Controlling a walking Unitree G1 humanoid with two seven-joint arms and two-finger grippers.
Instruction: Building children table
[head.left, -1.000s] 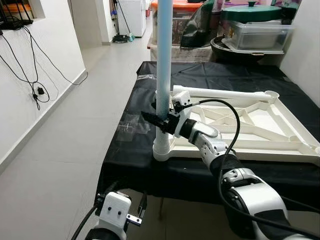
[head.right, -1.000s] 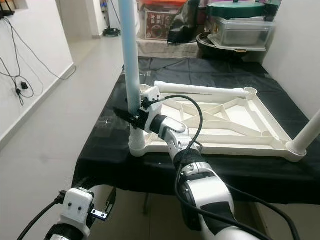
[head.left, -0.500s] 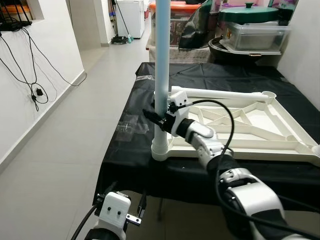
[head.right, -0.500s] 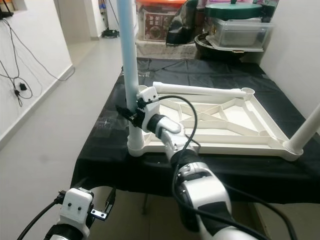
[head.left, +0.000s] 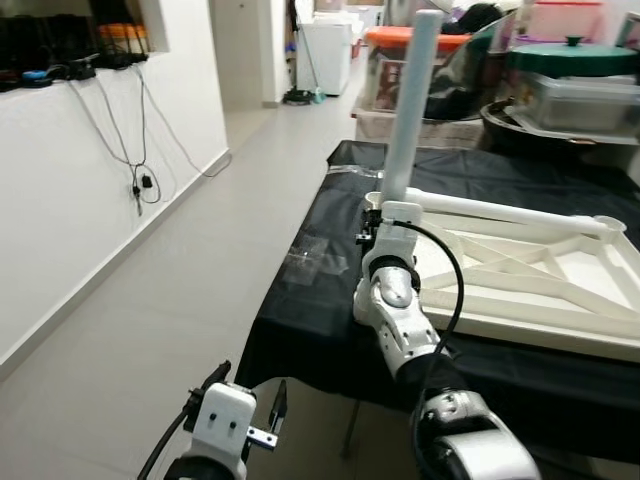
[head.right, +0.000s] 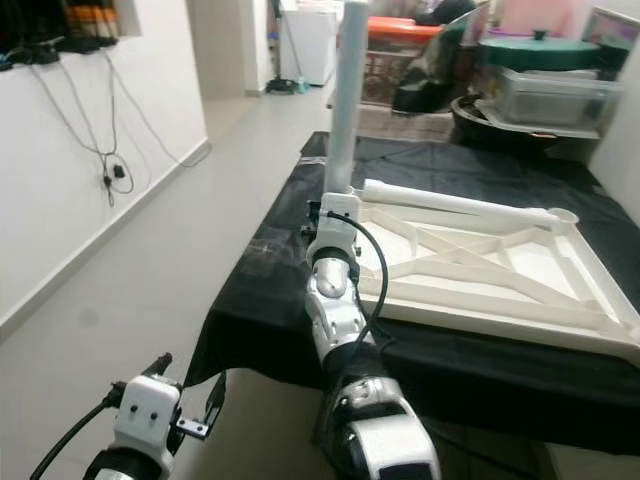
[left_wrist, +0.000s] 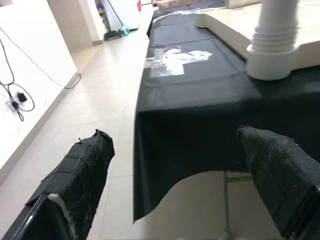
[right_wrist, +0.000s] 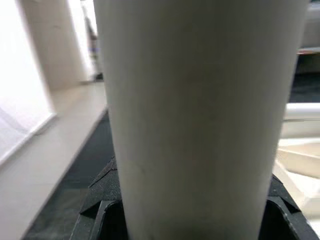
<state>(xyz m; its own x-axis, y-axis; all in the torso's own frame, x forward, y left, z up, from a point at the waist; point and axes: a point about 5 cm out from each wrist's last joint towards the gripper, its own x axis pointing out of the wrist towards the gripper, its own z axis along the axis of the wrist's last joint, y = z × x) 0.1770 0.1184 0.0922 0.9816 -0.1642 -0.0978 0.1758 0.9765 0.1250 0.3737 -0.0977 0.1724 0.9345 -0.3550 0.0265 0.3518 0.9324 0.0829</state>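
Jaws apart before black-draped table edge, white leg base beyond.

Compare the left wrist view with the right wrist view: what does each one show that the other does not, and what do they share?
The left wrist view alone shows the open left end effector, idle in front of the table edge, the hanging black cloth and a ribbed leg socket at the corner of the white tabletop. The right wrist view alone shows the right end effector closed around the pale table leg, seen close. Both show the tiled floor and white wall.
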